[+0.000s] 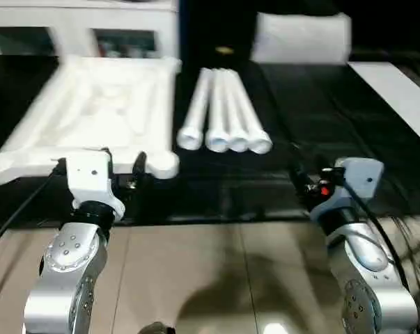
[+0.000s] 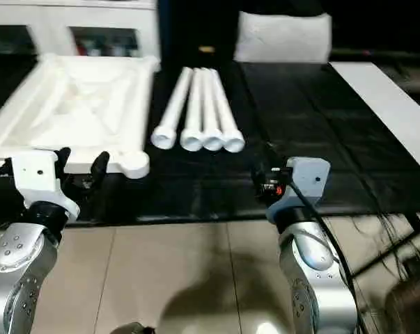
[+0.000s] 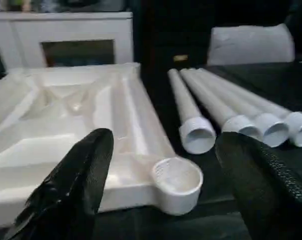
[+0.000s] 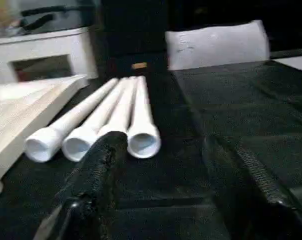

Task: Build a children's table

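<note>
The tabletop (image 1: pixel 91 111) lies underside up on the black counter (image 1: pixel 314 104), its near corner socket (image 3: pixel 177 181) facing the left end effector (image 3: pixel 166 200), whose fingers gape apart; four legs (image 1: pixel 223 115) lie side by side beside it; the right end effector (image 4: pixel 176 195) hovers spread, holding nothing.

one tabletop (image 1: pixel 91 111), four legs (image 1: pixel 223 111), two pincers (image 3: pixel 161 195)

Head cams look down over both forearms at the black table (image 1: pixel 321 104); wrist cams sit low, close, facing the legs (image 4: pixel 98 122), which everything shares.
</note>
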Robot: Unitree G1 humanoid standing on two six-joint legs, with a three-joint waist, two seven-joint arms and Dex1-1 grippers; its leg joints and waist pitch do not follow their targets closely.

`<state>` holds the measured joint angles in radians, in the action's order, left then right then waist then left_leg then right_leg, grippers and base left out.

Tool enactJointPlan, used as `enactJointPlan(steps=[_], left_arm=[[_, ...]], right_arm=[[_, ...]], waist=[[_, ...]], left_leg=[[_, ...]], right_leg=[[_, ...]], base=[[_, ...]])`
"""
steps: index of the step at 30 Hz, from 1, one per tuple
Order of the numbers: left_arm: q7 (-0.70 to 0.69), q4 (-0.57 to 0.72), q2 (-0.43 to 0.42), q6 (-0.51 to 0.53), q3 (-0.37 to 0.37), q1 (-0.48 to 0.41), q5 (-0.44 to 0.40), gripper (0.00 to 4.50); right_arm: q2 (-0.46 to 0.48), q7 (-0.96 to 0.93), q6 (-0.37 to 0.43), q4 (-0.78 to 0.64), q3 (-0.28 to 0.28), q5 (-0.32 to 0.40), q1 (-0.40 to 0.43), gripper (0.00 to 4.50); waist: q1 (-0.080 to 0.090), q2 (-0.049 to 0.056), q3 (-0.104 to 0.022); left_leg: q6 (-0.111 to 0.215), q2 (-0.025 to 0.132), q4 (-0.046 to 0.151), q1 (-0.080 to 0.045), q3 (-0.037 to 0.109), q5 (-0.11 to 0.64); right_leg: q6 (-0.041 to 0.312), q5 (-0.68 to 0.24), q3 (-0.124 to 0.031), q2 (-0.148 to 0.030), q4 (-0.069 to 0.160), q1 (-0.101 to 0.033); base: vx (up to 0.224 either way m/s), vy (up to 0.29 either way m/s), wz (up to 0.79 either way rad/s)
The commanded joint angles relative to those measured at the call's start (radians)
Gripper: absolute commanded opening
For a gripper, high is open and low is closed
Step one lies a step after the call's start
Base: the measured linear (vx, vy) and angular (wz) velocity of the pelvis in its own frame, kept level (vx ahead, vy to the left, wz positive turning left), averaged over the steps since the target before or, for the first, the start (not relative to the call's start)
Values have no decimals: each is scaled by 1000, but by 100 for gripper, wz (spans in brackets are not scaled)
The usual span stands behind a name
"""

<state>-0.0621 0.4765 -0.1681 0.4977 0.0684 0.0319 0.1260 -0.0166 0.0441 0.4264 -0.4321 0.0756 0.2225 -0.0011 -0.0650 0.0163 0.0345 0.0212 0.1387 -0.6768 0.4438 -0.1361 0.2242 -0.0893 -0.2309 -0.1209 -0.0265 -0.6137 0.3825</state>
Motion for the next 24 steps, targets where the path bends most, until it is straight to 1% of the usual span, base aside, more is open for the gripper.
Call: enactJointPlan(steps=[1, 2, 3, 4, 5, 6, 7, 8, 9, 10, 11, 12, 13, 14, 15, 16, 17, 18, 19, 20, 21, 22, 23, 24], left_arm=[[7, -24, -15, -1, 18, 17, -15, 400], [8, -23, -14, 0, 19, 17, -14, 421], [12, -19, -7, 11, 26, 23, -3, 438], [17, -15, -6, 17, 23, 25, -7, 438], [24, -7, -8, 22, 16, 21, -18, 442], [25, -4, -7, 24, 15, 19, -20, 449], [28, 1, -5, 28, 15, 15, -21, 449], [30, 8, -2, 30, 15, 10, -22, 449], [35, 18, 3, 35, 15, 3, -23, 450], [41, 24, -3, 49, 4, 1, -41, 450], [47, 27, -6, 60, -4, 1, -55, 450], [53, 28, -1, 62, -3, 1, -56, 450], [51, 32, -2, 66, -7, -5, -55, 450], [46, 35, -5, 67, -10, -7, -52, 450], [39, 43, 1, 74, -6, -10, -34, 450], [41, 47, 9, 78, -1, -9, -25, 450], [44, 49, 14, 81, 3, -9, -20, 450], [53, 50, 16, 69, 7, -8, -33, 450], [59, 51, 20, 69, 8, -8, -39, 450], [64, 52, 23, 70, 9, -7, -44, 450], [74, 54, 32, 71, 10, -8, -47, 450], [80, 56, 38, 73, 9, -8, -49, 450], [85, 57, 41, 75, 8, -8, -50, 450], [87, 61, 43, 76, 3, -13, -51, 450]], right_arm=[[12, 2, -6, -9, -11, 19, -14, 305], [11, 2, -6, -8, -11, 17, -15, 327], [4, 2, 0, -5, -10, 7, -22, 342], [2, 15, 7, -3, -7, 26, -27, 342], [-4, 21, 6, 6, -5, 33, -40, 347], [-6, 21, 3, 9, -4, 30, -45, 370], [-6, 22, 5, 13, -1, 32, -51, 370], [-7, 16, 8, 21, 2, 26, -61, 370], [-6, 4, 36, 30, 10, 28, -77, 390], [-5, 5, 67, 30, 15, 44, -85, 390], [-5, 6, 90, 30, 18, 56, -91, 409], [-6, 4, 97, 29, 17, 53, -93, 418], [-30, 20, 117, 30, -14, 31, -93, 424], [-41, 31, 117, 31, -35, 15, -91, 429], [-50, 42, 122, 31, -58, 6, -88, 438], [-51, 42, 125, 31, -64, 5, -88, 438], [-52, 42, 128, 31, -67, 5, -89, 445], [-50, 45, 136, 32, -76, 10, -93, 445], [-54, 45, 137, 33, -83, 3, -96, 445], [-57, 46, 138, 34, -87, -2, -99, 445], [-56, 45, 146, 34, -85, 2, -102, 445], [-56, 45, 149, 34, -83, 3, -106, 445], [-57, 45, 154, 34, -83, 7, -109, 445], [-60, 47, 153, 35, -83, 9, -111, 445]], waist=[[-2, -16, -54], [0, -2, -59], [33, 21, -63], [81, 29, -57], [75, 30, -52], [57, 26, -36], [67, 15, -35], [58, 18, -34], [53, -13, -45], [27, -52, -31], [44, -18, -25], [58, -23, -5], [55, -27, 6], [69, -10, -12], [96, 54, -9], [105, 34, -9], [101, 51, 4], [109, 49, -1], [108, 31, -5], [102, 16, -8], [78, 7, -5], [78, 7, -5], [78, -25, -11], [72, -27, -10]], left_leg=[[149, 52, 10, 27, 83, 105], [174, 52, 36, 4, 84, 107], [271, 43, 108, -76, 80, 72], [377, 42, 161, -113, 84, 18], [384, 58, 176, -90, 87, -21], [309, 80, 186, -63, 53, -25], [210, 72, 204, -71, 56, 77], [129, 59, 221, -71, 43, 173], [-27, 66, 243, -92, 42, 351], [-233, 17, 57, -50, 76, 386], [-170, 23, -177, -35, 151, 169], [-213, 22, -153, 13, 171, 104], [-232, 29, -97, -12, 163, 124], [-251, 40, -31, -39, 161, 183], [-315, 96, 148, -66, 256, 504], [-313, 107, 167, -65, 270, 581], [-347, 62, 187, -74, 234, 711], [-356, 49, 186, -78, 228, 708], [-348, 27, 177, -75, 215, 626], [-322, 20, 166, -70, 207, 559], [-239, 24, 147, -40, 178, 387], [-239, 24, 147, -40, 178, 387], [-188, 36, 131, -56, 147, 427], [-163, 38, 128, -59, 137, 410]], right_leg=[[66, 11, -91, -219, 117, -51], [87, -12, -70, -183, 112, -42], [103, -51, 28, -51, 39, 14], [80, -189, 163, 22, -135, 71], [47, -199, 187, 9, -172, 57], [16, -184, 218, -9, -193, 63], [36, -165, 235, -24, -175, 33], [54, -158, 243, -24, -164, 21], [100, -125, 212, -66, -99, 15], [212, -252, 77, -323, 58, 2], [249, -419, 16, -424, 145, 8], [285, -510, 148, -313, 97, -71], [288, -497, 199, -248, 92, -59], [283, -474, 254, -177, 54, -61], [175, -193, 217, -65, -91, -35], [130, -94, 205, -66, -104, -30], [112, -15, 197, -65, -85, -29], [115, -4, 197, -71, -71, -40], [116, -12, 189, -86, -31, -61], [109, -34, 177, -103, -7, -72], [138, -215, 155, -185, 63, -98], [138, -215, 155, -185, 63, -98], [179, -434, 145, -195, 100, -70], [186, -493, 143, -201, 110, -65]], base=[[-20, 191, -32], [-35, 250, 1], [-43, 287, 10], [-43, 287, 10], [-69, 257, 12], [-92, 202, 2], [-92, 202, 2], [-112, 168, -11], [-140, 154, -9], [-140, 154, -9], [-138, 165, -17], [-54, 202, -47], [-54, 202, -47], [-30, 262, -38], [-127, 237, -10], [-127, 237, -10], [-136, 149, -4], [-45, 55, 4], [-95, 107, -4], [-110, 61, -18], [-180, 52, -19], [-130, 0, -11], [-115, -37, 3], [-88, -65, 12]])
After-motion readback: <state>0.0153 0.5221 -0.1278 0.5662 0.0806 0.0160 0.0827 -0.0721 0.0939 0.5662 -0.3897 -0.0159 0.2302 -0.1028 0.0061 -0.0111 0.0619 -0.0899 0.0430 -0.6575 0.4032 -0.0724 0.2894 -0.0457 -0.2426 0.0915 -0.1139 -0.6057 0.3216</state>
